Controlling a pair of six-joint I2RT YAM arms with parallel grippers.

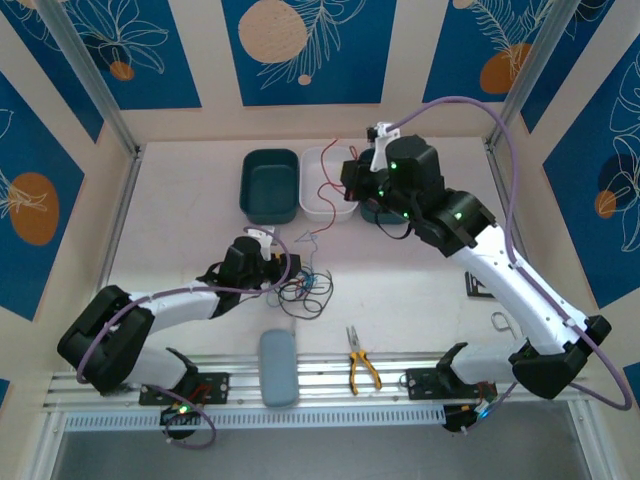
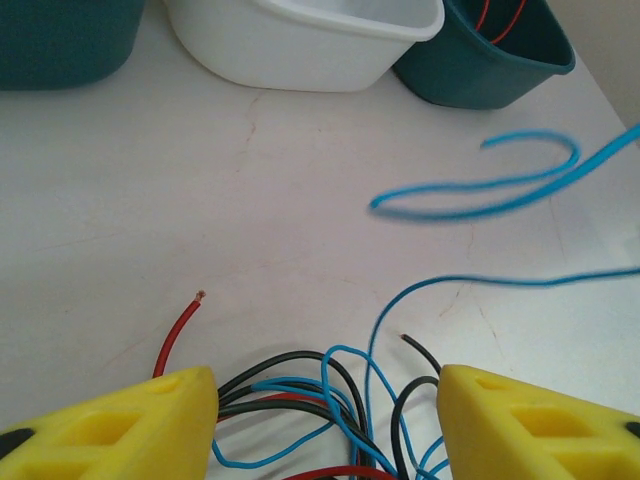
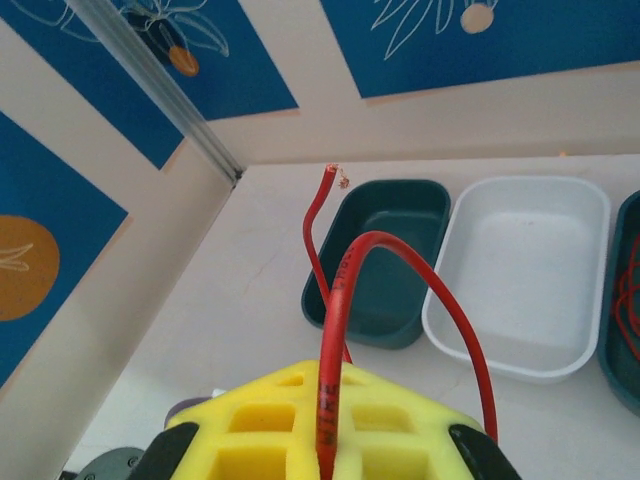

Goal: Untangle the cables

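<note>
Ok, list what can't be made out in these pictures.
- Left wrist: the tangle is cut off by the bottom edge and the fingers; which cable crosses which is unclear.
- Left wrist: the blue cable is blurred and runs off the right edge.
- Top view: the right arm hides most of the far-right tray.
- Right wrist: the red cable vanishes between the pads; its lower end is hidden.

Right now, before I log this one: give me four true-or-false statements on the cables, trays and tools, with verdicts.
1. The right tool is shut on a red cable. True.
2. The white tray holds the blue cables. False: they are out on the table.
3. The left tool stands open over the tangle of cables. True.
4. The pliers lie in the left teal tray. False: they lie at the table's near edge, between the arm bases.
</note>
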